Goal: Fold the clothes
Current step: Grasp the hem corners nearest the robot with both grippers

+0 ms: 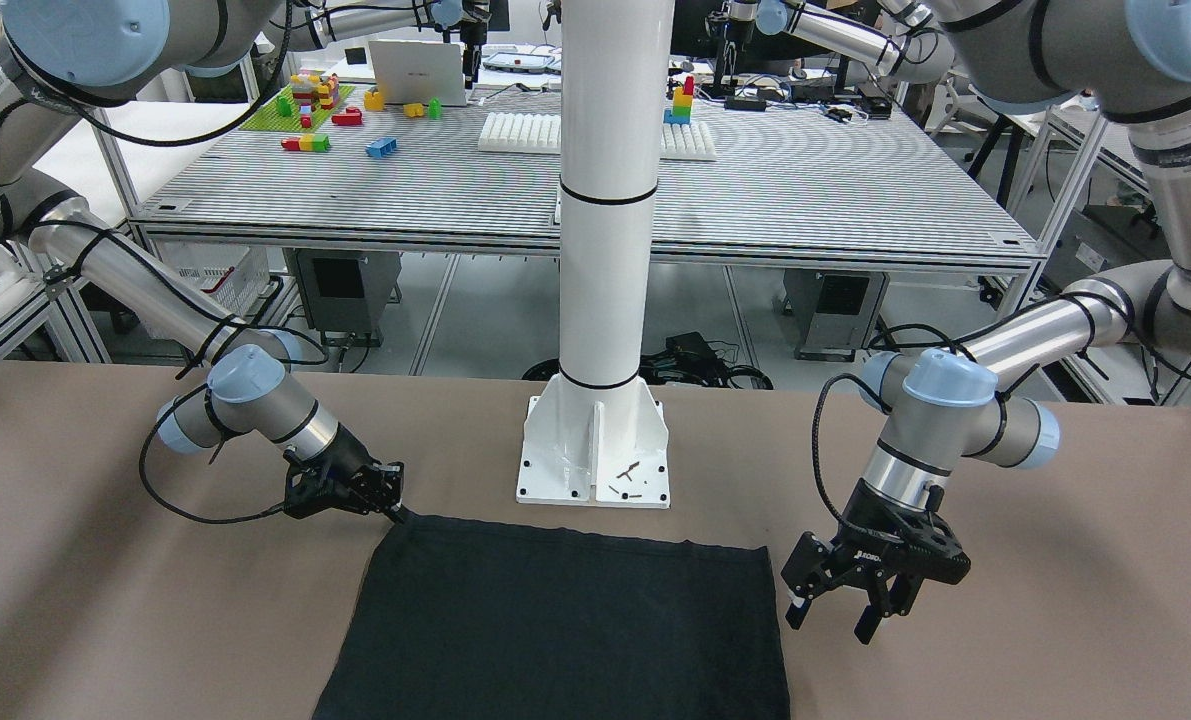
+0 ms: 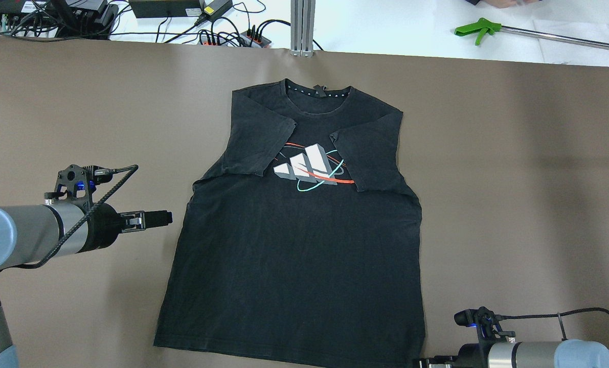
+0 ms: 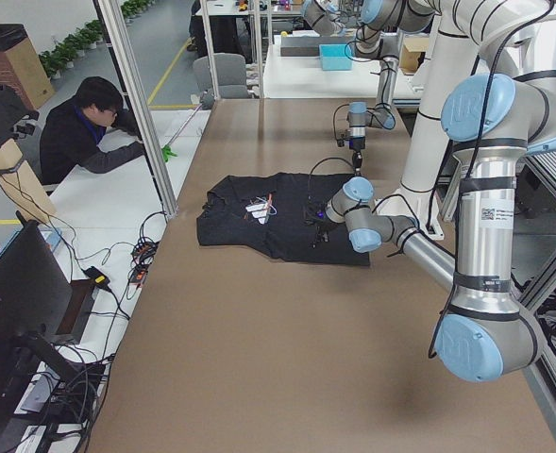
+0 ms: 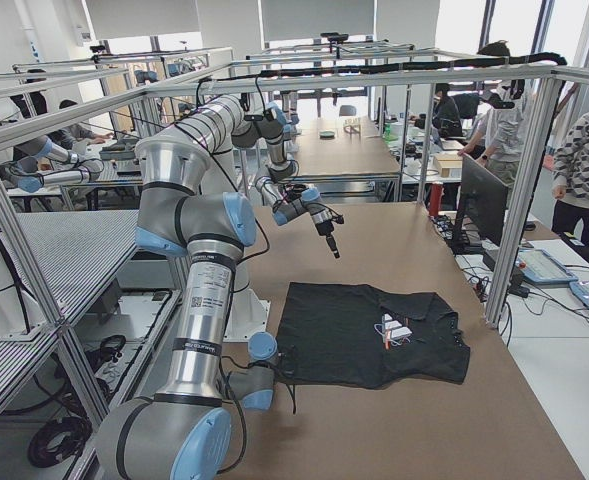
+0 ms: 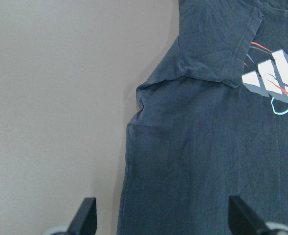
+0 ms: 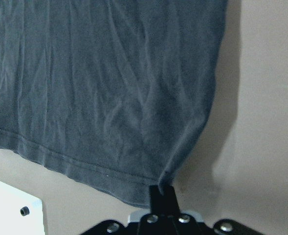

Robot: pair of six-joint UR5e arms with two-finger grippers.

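front view: shirt point(image 1: 575, 620) lies flat on the bench point(image 1: 105, 600), hem toward the robot. right hand point(image 1: 395, 512) sits at one hem corner. left hand point(image 1: 833, 620) hangs spread wide and empty, just off the opposite side edge.
overhead: the shirt's long axis runs away from both hands, collar farthest, with bare bench on every side.
right wrist view: fingers point(image 6: 162, 196) look pinched together on the hem corner, though the grip is partly hidden.

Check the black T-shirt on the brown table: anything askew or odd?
Nothing damaged. The thin black fabric T-shirt lies flat, both sleeves folded in over the chest print. Two oddities: its hem corner is tented where the right gripper pinches it, and the side edge puckers below one sleeve.
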